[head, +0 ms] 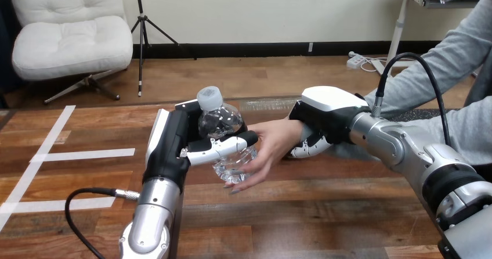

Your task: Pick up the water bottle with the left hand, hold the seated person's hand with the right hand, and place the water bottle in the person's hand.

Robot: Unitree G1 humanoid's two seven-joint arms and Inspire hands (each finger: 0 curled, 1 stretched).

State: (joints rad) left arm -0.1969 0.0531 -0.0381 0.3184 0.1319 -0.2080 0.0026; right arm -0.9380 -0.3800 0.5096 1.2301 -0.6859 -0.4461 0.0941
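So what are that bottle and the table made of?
The water bottle looks like thin clear plastic: see-through, crinkled walls, whitish cap. The table looks like wood planks, grain and seams showing, slight sheen; possibly laminate.

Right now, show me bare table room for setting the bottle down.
Bare table lies nearer the robot than the water bottle, and at left around the white tape strips. The middle is crowded: the left hand grips the bottle against the person's hand, whose wrist the right hand clasps.
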